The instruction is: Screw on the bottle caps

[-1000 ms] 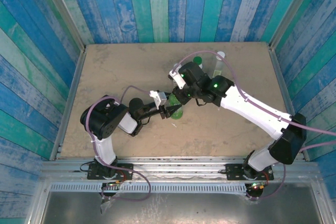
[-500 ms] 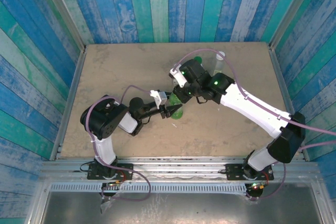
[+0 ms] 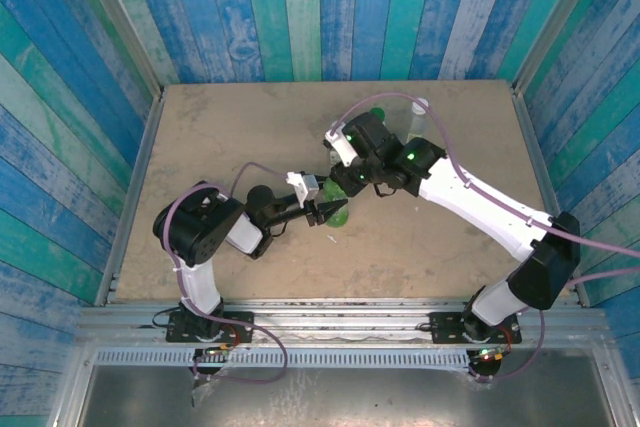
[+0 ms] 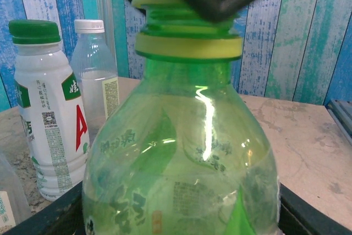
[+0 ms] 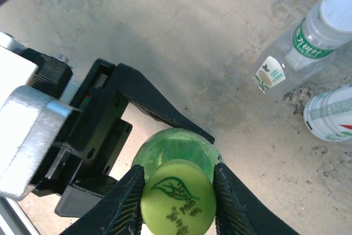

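Cap seating looks like the step in hand: the yellow-green cap (image 5: 177, 193) sits on the neck of the green bottle (image 4: 181, 158), which stands upright near the middle of the counter (image 3: 220, 137). The right hand (image 5: 177, 206) comes down from above and pinches that cap between its 2 fingers, 1 on each side, a hold that lets the wrist turn the cap about the bottle's axis. From the left wrist view a band of thread shows between the cap's lower edge and the collar ring, so I judge the cap not yet fully down. The left hand (image 3: 328, 213) reaches in from the side, low on the body, and holds its black fingers part open around the bottle, presumably to clamp it so the bottle cannot spin or tip while the cap is twisted. Behind, well apart from this work, stand the white bottle (image 4: 47, 114) wearing a dark green cap (image 4: 34, 30) and, just beside it, a short clear bottle (image 4: 96, 81) with a white cap (image 4: 89, 25); both appear closed.
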{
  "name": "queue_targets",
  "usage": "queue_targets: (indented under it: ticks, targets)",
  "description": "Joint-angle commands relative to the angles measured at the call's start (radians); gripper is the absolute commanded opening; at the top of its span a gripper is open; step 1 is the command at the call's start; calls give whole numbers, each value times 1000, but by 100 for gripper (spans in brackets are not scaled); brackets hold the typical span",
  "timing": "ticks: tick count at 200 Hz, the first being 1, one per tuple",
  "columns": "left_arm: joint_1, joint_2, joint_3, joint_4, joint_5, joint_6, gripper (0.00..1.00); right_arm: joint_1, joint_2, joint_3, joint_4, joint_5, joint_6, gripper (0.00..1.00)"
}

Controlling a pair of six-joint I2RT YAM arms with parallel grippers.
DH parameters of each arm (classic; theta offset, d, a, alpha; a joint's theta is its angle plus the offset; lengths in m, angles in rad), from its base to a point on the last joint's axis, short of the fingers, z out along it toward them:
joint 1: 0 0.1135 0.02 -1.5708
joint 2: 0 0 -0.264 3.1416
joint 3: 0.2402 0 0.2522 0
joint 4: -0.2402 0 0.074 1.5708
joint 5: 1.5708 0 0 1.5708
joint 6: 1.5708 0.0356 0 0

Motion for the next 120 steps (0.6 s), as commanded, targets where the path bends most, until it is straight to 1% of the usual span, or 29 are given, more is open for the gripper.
queue_targets:
  ticks: [1, 26, 60, 77, 111, 116, 120]
  targets:
    - [-5, 22, 14, -16, 20, 20, 65, -7, 26, 14, -47, 7, 4, 39]
    - [-5, 23, 14, -16, 19, 20, 65, -6, 14, 16, -41, 11, 2, 45]
    - [-6, 22, 12, -17, 16, 22, 65, -7, -19, 9, -24, 14, -3, 63]
    - [-5, 24, 12, -16, 14, 22, 65, -7, -51, -7, 7, 6, -3, 70]
    - [-4, 29, 10, -6, 15, 19, 65, -8, -121, -64, 108, -8, 18, 73]
    - [-4, 28, 10, -6, 15, 19, 65, -9, -132, -76, 125, -2, 25, 72]
    - [-4, 28, 10, -6, 14, 17, 65, -10, -139, -86, 140, 2, 31, 69]
